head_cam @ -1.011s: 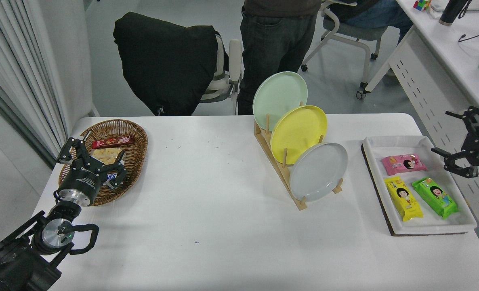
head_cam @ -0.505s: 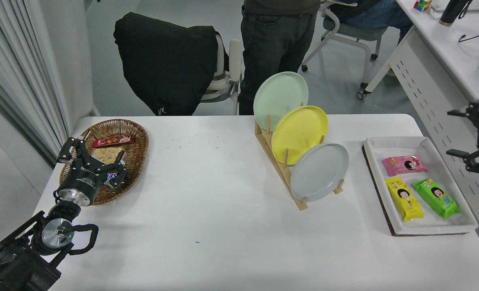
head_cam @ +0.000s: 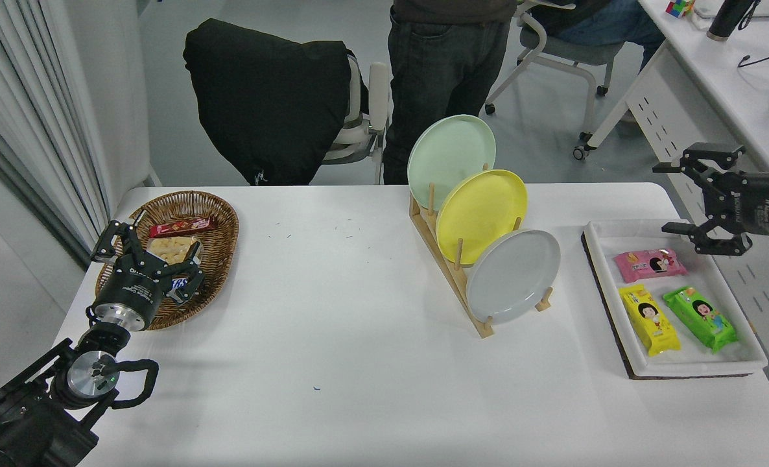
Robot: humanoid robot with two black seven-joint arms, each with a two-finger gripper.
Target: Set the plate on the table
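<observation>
The light grey plate (head_cam: 513,275) stands on edge in the nearest slot of a wooden rack (head_cam: 452,272), on the white table (head_cam: 332,363). Behind it in the same rack lean a yellow plate (head_cam: 482,207) and a mint-green plate (head_cam: 450,152). My right gripper (head_cam: 668,198) reaches in from the right edge, open and empty, hovering over the far end of the white tray, well to the right of the grey plate. My left gripper (head_cam: 146,250) is parked at the lower left over the wicker basket, open.
A white tray (head_cam: 741,350) at the right holds three snack packets. A wicker basket (head_cam: 219,214) with snacks sits at the left. A person (head_cam: 446,58) stands behind the rack, beside a chair draped in a black jacket (head_cam: 268,97). A white desk (head_cam: 715,97) is at the far right.
My right gripper has risen and swung leftward into view, from beside the tray's right edge to above its far end. The plates and the left arm have not moved.
</observation>
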